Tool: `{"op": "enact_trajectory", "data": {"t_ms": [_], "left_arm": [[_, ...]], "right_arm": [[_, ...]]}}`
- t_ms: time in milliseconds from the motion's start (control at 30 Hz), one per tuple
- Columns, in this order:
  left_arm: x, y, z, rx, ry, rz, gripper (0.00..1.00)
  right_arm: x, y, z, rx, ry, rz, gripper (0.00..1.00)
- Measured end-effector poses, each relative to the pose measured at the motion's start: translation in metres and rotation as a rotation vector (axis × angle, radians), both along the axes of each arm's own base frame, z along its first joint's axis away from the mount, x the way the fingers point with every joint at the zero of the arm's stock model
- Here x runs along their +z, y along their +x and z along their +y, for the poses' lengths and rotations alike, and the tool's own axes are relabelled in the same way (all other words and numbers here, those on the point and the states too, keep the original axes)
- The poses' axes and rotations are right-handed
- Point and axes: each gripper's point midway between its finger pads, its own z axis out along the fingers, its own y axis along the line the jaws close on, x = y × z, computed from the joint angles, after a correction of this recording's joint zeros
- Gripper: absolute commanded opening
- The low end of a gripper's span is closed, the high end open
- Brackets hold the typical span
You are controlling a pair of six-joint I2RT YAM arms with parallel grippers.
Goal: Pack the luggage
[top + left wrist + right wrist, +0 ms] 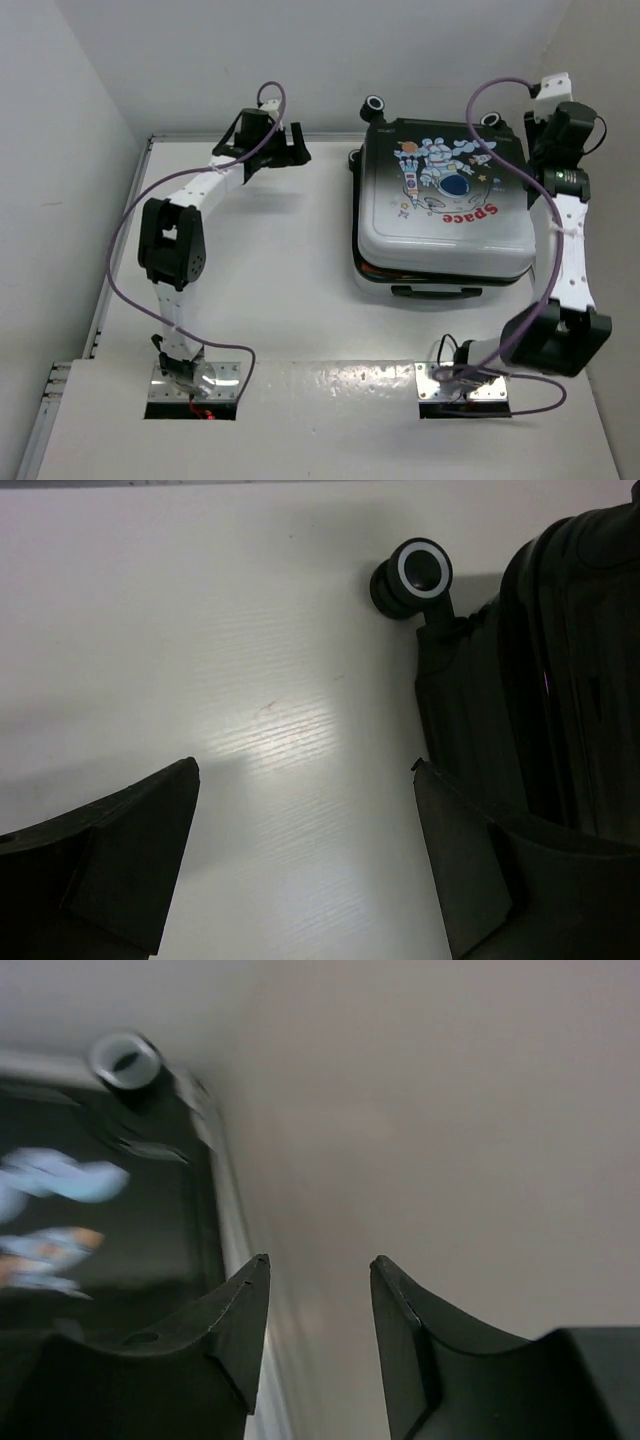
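From above, we see the luggage [440, 215] lying flat on the worktop [280, 260], lid down and astronaut print up. Its wheels are at the far end and its carry handle [435, 292] at the near end, so we read its long axis as running away from the arm bases. The left pincer [288, 148] hangs off the luggage's far-left corner, well apart from the shell, with bare worktop between. The right pincer [535, 125] sits just beside the luggage's far-right corner, by the far-right wheel [490, 118], and is the nearer of the two.

In the left wrist view, the left pincer [305, 865] is spread wide and grips nothing; only worktop [250, 630] shows between its fingers. The dark side of the luggage [560, 660] fills the right of the picture, and the far-left wheel [420, 570] stands ahead on that same side. We judge that any reach from here must travel sideways towards the shell.

In the blurred right wrist view, the right pincer [318, 1335] stands partly parted with nothing between its fingers. The luggage [120, 1220] lies to one side of it. What appears to be the far-right wheel [125, 1058] sits at the top of the luggage's edge. We judge the coming move turns on this: that edge runs along the fingers, not across them, so the pincer straddles pale surface beside the luggage.
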Motion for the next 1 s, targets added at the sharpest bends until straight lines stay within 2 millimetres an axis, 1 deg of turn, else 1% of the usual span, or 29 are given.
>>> {"op": "enact_trajectory", "data": {"t_ms": [100,167,233,300,433,533,567,600,667,733,833,900,1000], "left_arm": [[-0.013,0.007,-0.011,-0.016,0.008,0.019,0.91],[-0.020,0.012,-0.012,-0.014,0.015,0.029,0.91],[-0.025,0.017,-0.014,-0.011,0.019,0.034,0.91],[-0.031,0.020,-0.015,-0.004,0.021,0.044,0.91],[-0.043,0.024,-0.018,0.007,0.017,0.065,0.91],[-0.055,0.024,-0.021,0.013,0.008,0.093,0.91],[-0.057,0.023,-0.022,0.012,0.004,0.101,0.91],[-0.060,0.022,-0.023,0.010,-0.001,0.114,0.91],[-0.065,0.019,-0.025,0.004,-0.021,0.128,0.91],[-0.073,0.016,-0.026,0.000,-0.048,0.143,0.91],[-0.096,0.003,-0.026,-0.012,-0.067,0.220,0.91],[-0.102,0.003,-0.027,-0.021,-0.067,0.230,0.91],[-0.111,0.008,-0.032,-0.032,-0.062,0.232,0.91]], "right_arm": [[-0.043,-0.001,-0.052,-0.107,-0.026,0.145,0.45],[-0.069,-0.004,-0.074,-0.140,-0.033,0.224,0.47],[-0.094,-0.009,-0.090,-0.159,-0.038,0.300,0.47],[-0.119,-0.010,-0.098,-0.161,-0.038,0.366,0.47],[-0.166,-0.011,-0.101,-0.123,-0.016,0.456,0.47],[-0.189,-0.016,-0.105,-0.096,-0.010,0.469,0.47],[-0.201,-0.020,-0.109,-0.089,0.008,0.458,0.48],[-0.205,-0.022,-0.111,-0.087,0.015,0.458,0.48],[-0.219,-0.021,-0.111,-0.033,0.086,0.432,0.50],[-0.232,-0.019,-0.107,0.026,0.158,0.417,0.53],[-0.251,-0.014,-0.104,0.068,0.223,0.418,0.53],[-0.265,-0.012,-0.101,0.077,0.254,0.435,0.53],[-0.297,-0.009,-0.093,0.075,0.291,0.497,0.51]]}}
